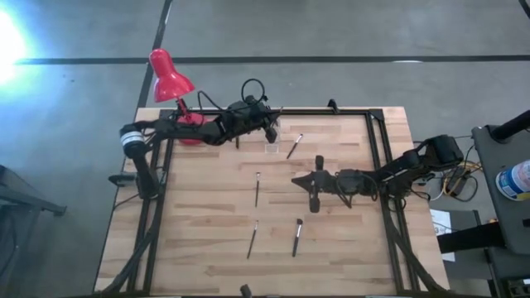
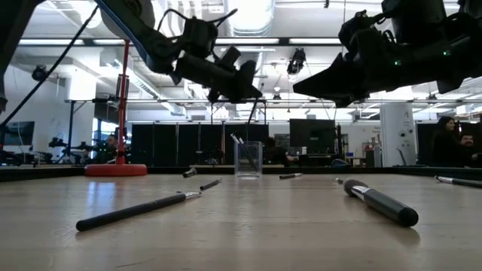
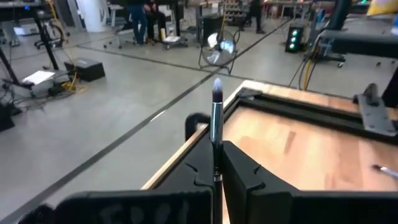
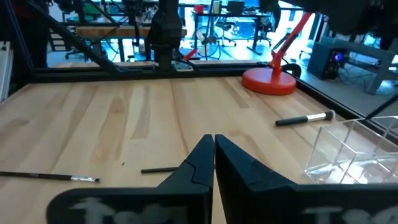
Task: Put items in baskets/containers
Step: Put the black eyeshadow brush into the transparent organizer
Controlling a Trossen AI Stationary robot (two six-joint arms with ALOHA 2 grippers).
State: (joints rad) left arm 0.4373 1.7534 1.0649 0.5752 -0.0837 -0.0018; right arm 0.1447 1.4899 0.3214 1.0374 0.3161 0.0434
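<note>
My left gripper [image 3: 216, 148] [image 1: 271, 129] hangs above the table's far edge, just over the clear squarish container [image 1: 272, 149] [image 2: 248, 159], and is shut on a thin brush [image 3: 216, 118]. The container stands upright on the table with a few brushes leaning inside it. My right gripper [image 4: 214, 139] [image 1: 298, 180] hovers shut over the table's middle, holding nothing. Several more brushes lie flat on the wood: one by the container [image 1: 294, 146], one at the centre [image 1: 257, 189], two nearer the front [image 1: 252, 240] [image 1: 296, 237]. My left gripper pinches the brush between its two fingers at the silver ferrule [image 3: 216, 134]. The brush stands upright across the fingers, and its dark bristle tip [image 3: 217, 88] sticks up above them. It is lifted clear of the table; the handle end hangs below the fingers.
A red desk lamp [image 1: 170, 79] stands on its round base [image 4: 268, 81] at the far left corner, close to my left arm. A black frame rail [image 1: 377, 149] borders the table. A thick dark brush [image 2: 380, 203] lies near the front right. People show in the room beyond.
</note>
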